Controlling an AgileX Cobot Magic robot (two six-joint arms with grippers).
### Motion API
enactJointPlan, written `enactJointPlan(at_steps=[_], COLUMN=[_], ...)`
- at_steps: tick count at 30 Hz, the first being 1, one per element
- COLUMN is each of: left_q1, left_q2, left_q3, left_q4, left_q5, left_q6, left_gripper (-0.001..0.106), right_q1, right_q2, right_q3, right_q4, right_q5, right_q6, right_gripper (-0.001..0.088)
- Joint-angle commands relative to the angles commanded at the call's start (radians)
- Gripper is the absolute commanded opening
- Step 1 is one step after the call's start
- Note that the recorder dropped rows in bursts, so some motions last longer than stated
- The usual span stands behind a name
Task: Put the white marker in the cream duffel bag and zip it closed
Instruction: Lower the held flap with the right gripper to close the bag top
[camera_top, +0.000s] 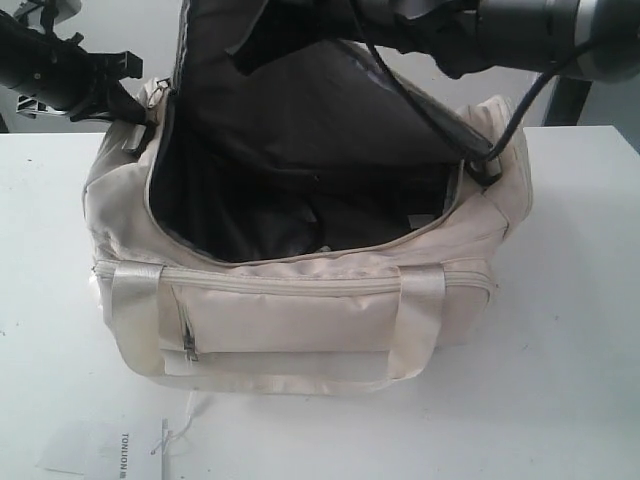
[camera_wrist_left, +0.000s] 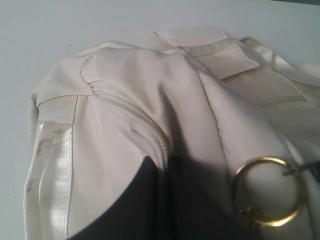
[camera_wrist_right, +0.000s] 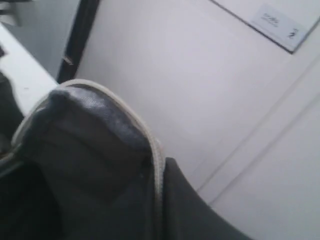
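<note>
The cream duffel bag (camera_top: 300, 320) stands mid-table with its top open and its dark lining (camera_top: 300, 130) showing. My right gripper (camera_top: 250, 45) is up at the top of the exterior view, shut on the raised zip flap's edge (camera_wrist_right: 125, 112), and holds the flap upright. At the bag's left end, beside the gold ring (camera_wrist_left: 267, 190), my left gripper (camera_top: 135, 95) is shut near the zip edge (camera_wrist_left: 150, 130). In both wrist views the dark fingers (camera_wrist_left: 125, 205) (camera_wrist_right: 200, 210) press together. The white marker is out of view.
The white table (camera_top: 580, 330) runs round the bag. A printed paper tag (camera_top: 110, 450) lies by the front edge, left of centre. A black cable (camera_top: 525, 105) hangs from the right arm over the bag's right end. Webbing handles (camera_top: 420, 300) lie on the bag's front.
</note>
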Motion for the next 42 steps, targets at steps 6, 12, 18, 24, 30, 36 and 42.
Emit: enactJointPlan(at_steps=[6, 12, 18, 24, 30, 36, 42], left_q1=[0.061, 0.06, 0.06, 0.06, 0.06, 0.06, 0.06], left_q2=[0.0, 0.0, 0.0, 0.0, 0.0, 0.0, 0.0], left_q3=[0.0, 0.0, 0.0, 0.0, 0.0, 0.0, 0.0], left_q4=[-0.008, -0.082, -0.1, -0.1, -0.1, -0.113, -0.118], left_q5=[0.046, 0.069, 0.076, 0.076, 0.083, 0.094, 0.098], left_q6=[0.002, 0.048, 0.064, 0.072, 0.072, 0.072, 0.072], left_gripper=[0.0, 0.0, 0.0, 0.0, 0.0, 0.0, 0.0], right_q1=[0.0, 0.0, 0.0, 0.002, 0.015, 0.065, 0.111], right_q2=[-0.016, -0.016, -0.001, -0.037, -0.038, 0.092, 0.233], right_q3=[0.036, 0.036, 0.034, -0.021, -0.042, -0.159, -0.312], right_q4=[-0.252, -0.261, -0.261, -0.242, -0.054, -0.147, -0.422], right_q5=[0.315, 0.549, 0.805, 0.721, 0.324, 0.332, 0.361], right_q6=[0.251, 0.249, 0.257, 0.282, 0.264, 0.209, 0.232], right_gripper=[0.0, 0.0207, 0.0652, 0.0587, 0.0337, -0.0001, 0.0057])
